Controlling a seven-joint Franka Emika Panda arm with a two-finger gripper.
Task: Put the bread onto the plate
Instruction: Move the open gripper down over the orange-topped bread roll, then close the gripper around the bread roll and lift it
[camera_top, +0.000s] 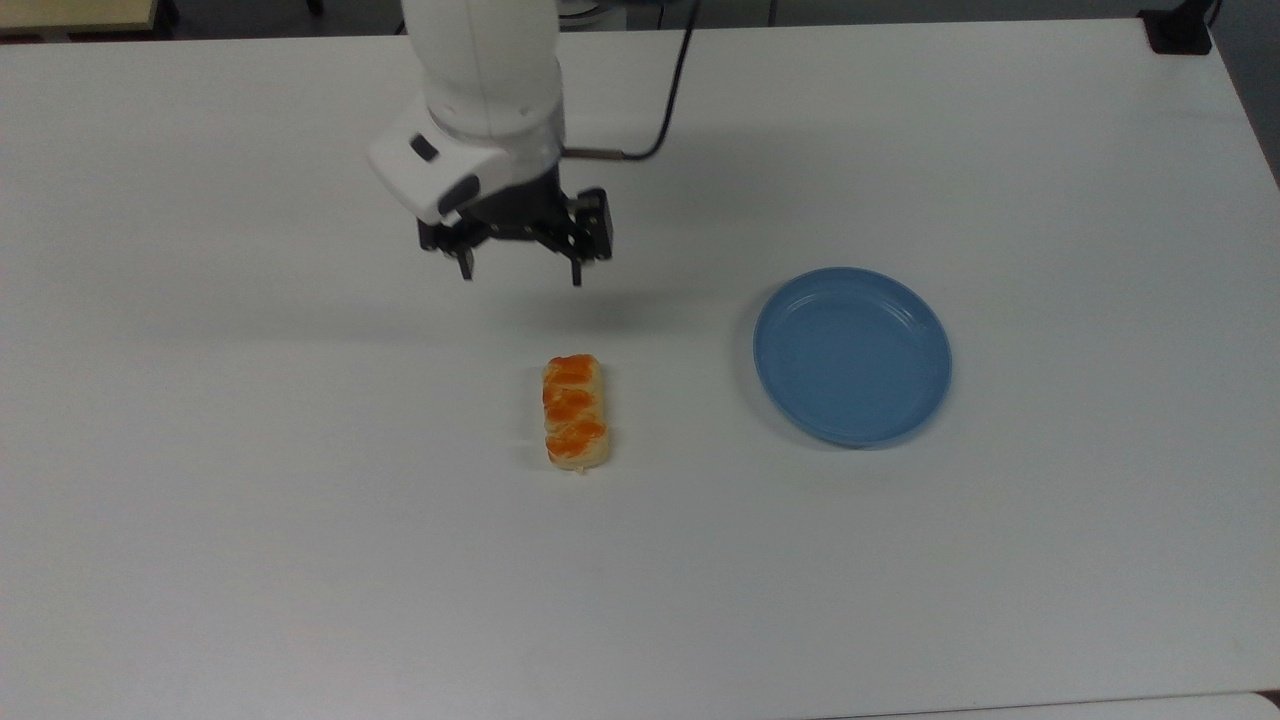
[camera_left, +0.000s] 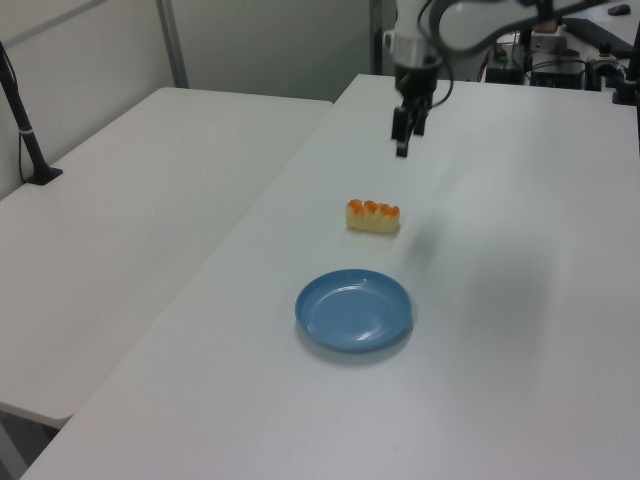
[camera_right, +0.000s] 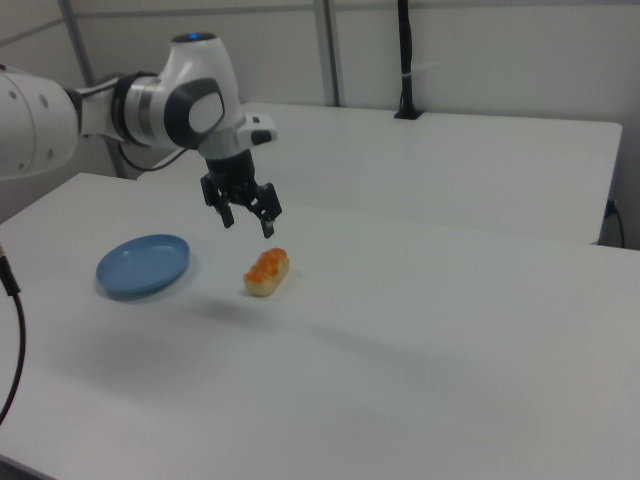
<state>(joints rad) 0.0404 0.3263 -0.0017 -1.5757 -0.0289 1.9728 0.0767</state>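
Nothing is done yet. In the top view the fingers (camera_top: 520, 272) hang spread apart and empty above the surface (camera_top: 250, 500). The bread (camera_top: 575, 410) lies below them, untouched. The plate (camera_top: 852, 355), bare, sits well to their right. Grasp, carry and release all remain.

Robot arm (camera_top: 480, 60) cut off by the top view's upper edge; in the left view, the end effector (camera_left: 402, 148) appears too small to resolve its finger spacing.
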